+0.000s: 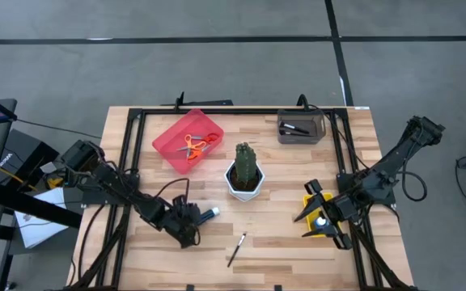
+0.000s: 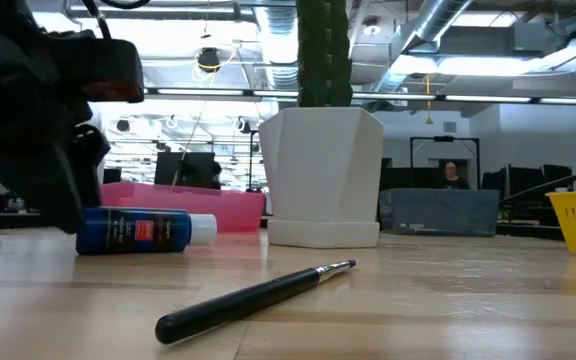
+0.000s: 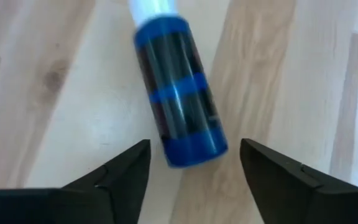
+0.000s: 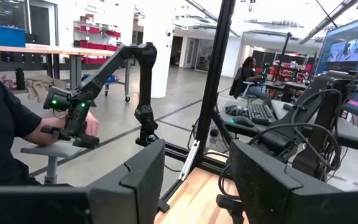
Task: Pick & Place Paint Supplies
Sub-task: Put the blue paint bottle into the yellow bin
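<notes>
Left pincer (image 1: 191, 229): spread wide around a blue paint bottle (image 1: 206, 214) lying on the desk (image 1: 281, 242).
Doing it well: centre the bottle's body, then squeeze.
Brush (image 1: 236, 249): lying loose mid-desk.
Right pincer (image 1: 318, 217): parted, empty, beside a yellow bin (image 1: 315, 204).
Wrist view only: bottle lies askew between the fingers (image 3: 120, 171).

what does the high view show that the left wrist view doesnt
Only the high view shows the red tray with the orange-handled scissors, the cactus in its white pot, the grey bin, the yellow bin, a loose paintbrush and the right end effector, raised beside the yellow bin, fingers apart and empty.

Only the left wrist view shows the open gap either side of the bottle between the fingers.

Both show the blue paint bottle lying on the wooden table at the open left end effector.
</notes>
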Action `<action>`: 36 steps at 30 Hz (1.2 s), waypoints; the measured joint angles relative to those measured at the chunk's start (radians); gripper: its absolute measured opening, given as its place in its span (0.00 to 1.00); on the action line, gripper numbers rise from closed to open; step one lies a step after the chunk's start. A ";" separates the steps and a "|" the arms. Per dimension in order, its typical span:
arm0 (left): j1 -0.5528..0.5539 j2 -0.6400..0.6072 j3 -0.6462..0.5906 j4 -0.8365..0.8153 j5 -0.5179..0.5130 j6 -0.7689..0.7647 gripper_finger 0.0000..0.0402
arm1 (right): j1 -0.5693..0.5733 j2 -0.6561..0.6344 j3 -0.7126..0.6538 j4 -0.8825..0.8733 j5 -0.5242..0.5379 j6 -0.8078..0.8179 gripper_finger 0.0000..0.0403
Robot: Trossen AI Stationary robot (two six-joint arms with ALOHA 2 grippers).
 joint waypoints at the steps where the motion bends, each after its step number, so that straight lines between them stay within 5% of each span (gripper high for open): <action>1: 0.000 0.000 0.000 0.004 -0.012 0.000 0.58 | 0.000 0.000 0.000 0.000 0.000 0.000 0.44; 8: 0.000 -0.001 0.000 0.027 -0.031 0.000 0.48 | 0.000 0.000 0.000 0.001 0.000 0.000 0.44; 25: -0.003 0.011 0.002 0.036 -0.037 -0.049 0.47 | 0.000 0.000 0.000 0.001 0.000 0.000 0.44; 36: 0.003 0.052 0.002 0.036 -0.022 -0.051 0.38 | 0.000 0.000 0.000 0.001 0.000 0.000 0.44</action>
